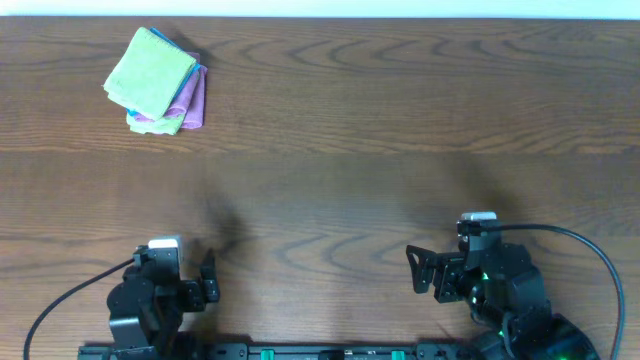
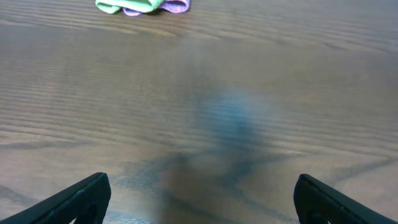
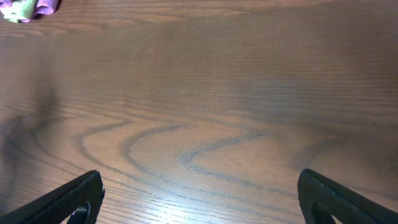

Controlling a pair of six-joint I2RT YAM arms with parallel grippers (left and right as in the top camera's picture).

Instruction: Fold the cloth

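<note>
A stack of folded cloths (image 1: 157, 80), green on top with purple and blue beneath, lies at the far left of the wooden table (image 1: 400, 120). It shows at the top edge of the left wrist view (image 2: 140, 6) and in the top left corner of the right wrist view (image 3: 28, 8). My left gripper (image 1: 207, 278) is open and empty near the table's front edge, far from the stack. My right gripper (image 1: 421, 272) is open and empty near the front edge on the right.
Black cables arc from both wrists out to the sides. The table's far edge meets a pale wall (image 1: 320, 8).
</note>
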